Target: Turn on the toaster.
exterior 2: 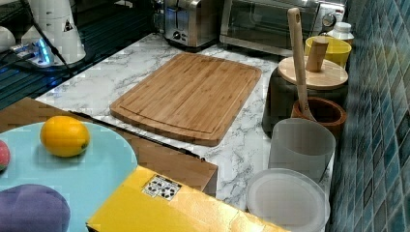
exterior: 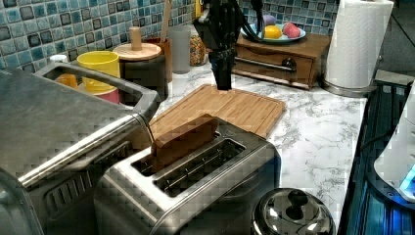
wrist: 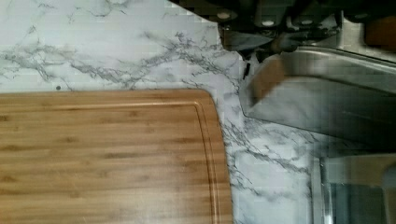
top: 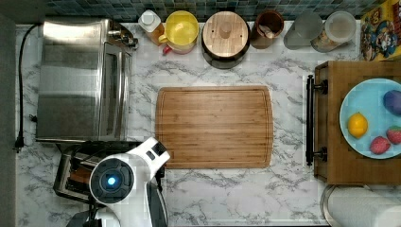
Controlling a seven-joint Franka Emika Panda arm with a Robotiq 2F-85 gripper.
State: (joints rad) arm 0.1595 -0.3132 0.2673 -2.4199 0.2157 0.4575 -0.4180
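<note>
Toaster oven point(top: 82, 80): large steel box at the top view's left. Cutting board point(top: 214, 126): mid-counter, bare marble point(top: 236, 194) open all round it. Toaster point(exterior: 195, 181): small shiny steel, two long slots, brown bread point(exterior: 183, 139) standing proud of one; sits just beside the oven, its end near the board's corner. Arm point(top: 127, 175) overhangs it in the top view. Gripper point(wrist: 266, 32): fingers are almost together.
</note>
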